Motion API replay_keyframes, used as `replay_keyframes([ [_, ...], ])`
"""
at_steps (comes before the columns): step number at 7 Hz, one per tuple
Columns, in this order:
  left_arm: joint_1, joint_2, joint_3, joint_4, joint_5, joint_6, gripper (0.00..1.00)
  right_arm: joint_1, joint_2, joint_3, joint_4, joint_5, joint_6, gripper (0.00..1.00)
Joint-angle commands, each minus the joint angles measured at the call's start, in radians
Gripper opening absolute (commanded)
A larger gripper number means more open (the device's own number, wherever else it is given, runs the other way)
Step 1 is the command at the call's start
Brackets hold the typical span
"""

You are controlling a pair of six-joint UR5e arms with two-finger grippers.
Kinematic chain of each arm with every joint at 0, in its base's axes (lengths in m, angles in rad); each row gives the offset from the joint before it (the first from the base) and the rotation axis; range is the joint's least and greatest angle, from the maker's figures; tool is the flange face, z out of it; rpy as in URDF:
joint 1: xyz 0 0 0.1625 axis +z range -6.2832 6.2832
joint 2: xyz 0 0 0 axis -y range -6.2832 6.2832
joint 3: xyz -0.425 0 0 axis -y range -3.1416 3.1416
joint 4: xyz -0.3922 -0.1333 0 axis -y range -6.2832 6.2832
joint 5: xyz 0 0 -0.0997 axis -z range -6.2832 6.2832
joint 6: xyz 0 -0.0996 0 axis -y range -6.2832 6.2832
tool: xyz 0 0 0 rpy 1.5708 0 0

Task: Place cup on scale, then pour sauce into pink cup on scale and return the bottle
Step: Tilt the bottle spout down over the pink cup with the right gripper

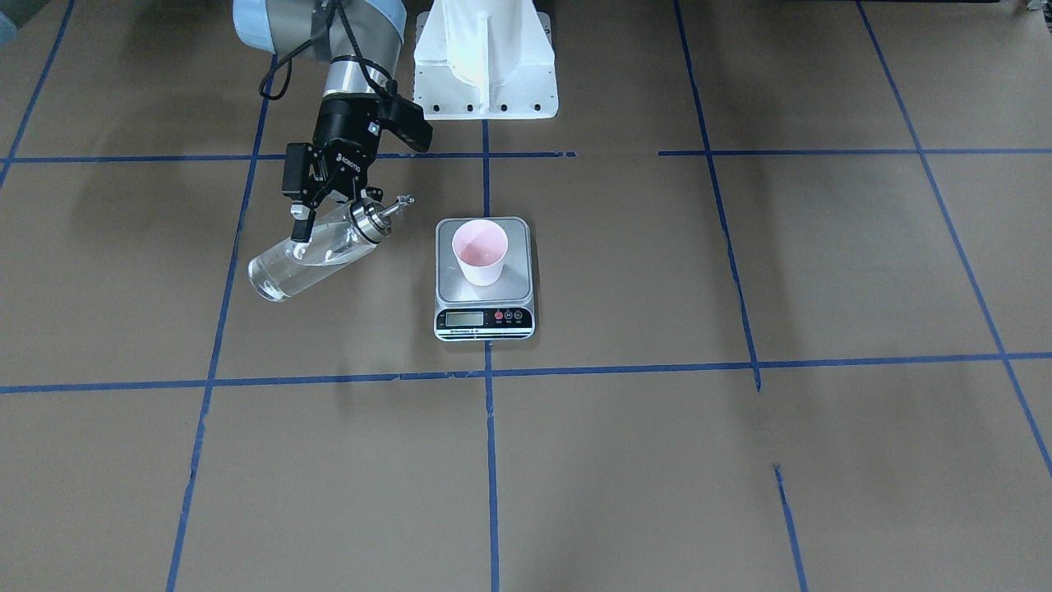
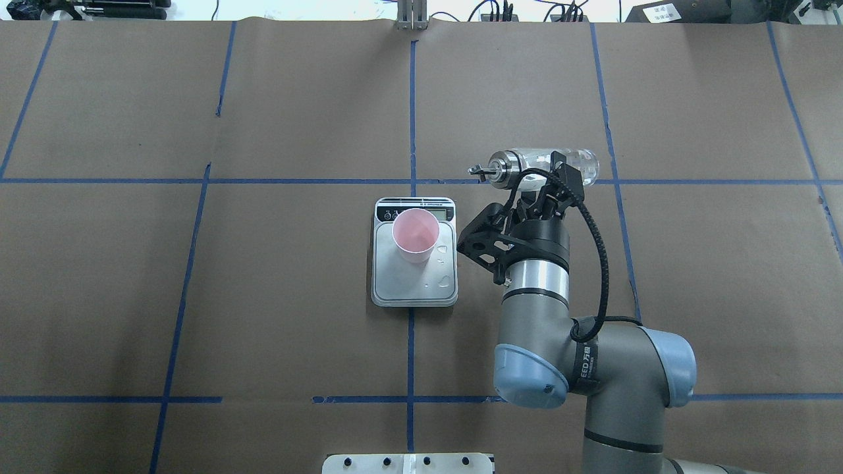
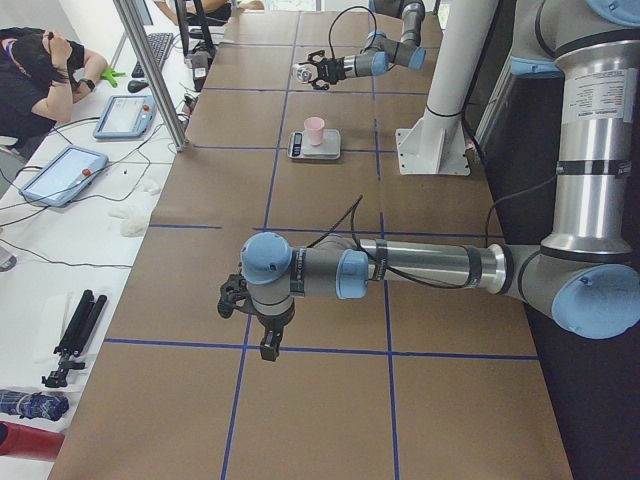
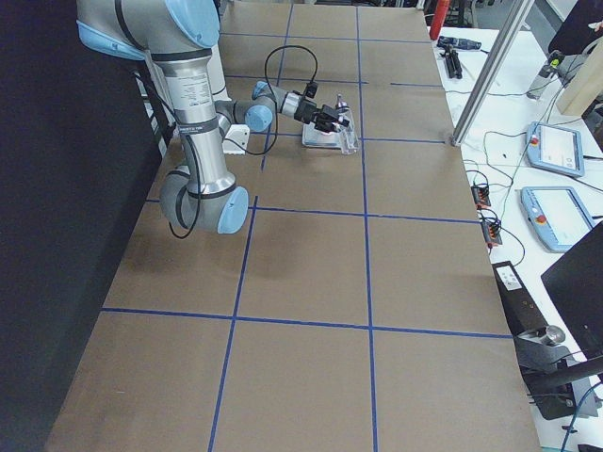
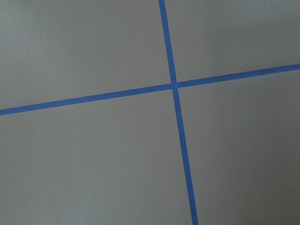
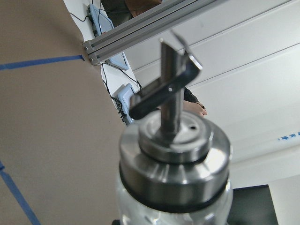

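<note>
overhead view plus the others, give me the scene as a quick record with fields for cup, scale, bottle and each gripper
cup: upright on the scale's plate; contents not discernible
scale: flat on the table; a few droplets on the plate beside the cup
bottle: held off the table, tipped near horizontal, spout toward the scale but short of the cup
right gripper: shut on bottle
left gripper: far from the scale, over bare table; open or shut cannot be told

Pink cup [image 1: 481, 252] stands upright on the scale [image 1: 448, 278]; clear bottle [image 1: 283, 275] tilted nearly horizontal beside it.
</note>
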Motion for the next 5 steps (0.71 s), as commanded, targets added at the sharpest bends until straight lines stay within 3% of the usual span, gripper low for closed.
replay_keyframes([
  [1,0.001,-0.001,0.0,0.0,0.0,0.0,1.0,-0.016,0.006,-0.002,-0.075,-0.06,-0.097,0.0],
  [5,0.001,-0.002,0.0,0.003,0.0,0.0,1.0,-0.056,0.031,-0.098,-0.075,-0.193,-0.179,0.0],
])
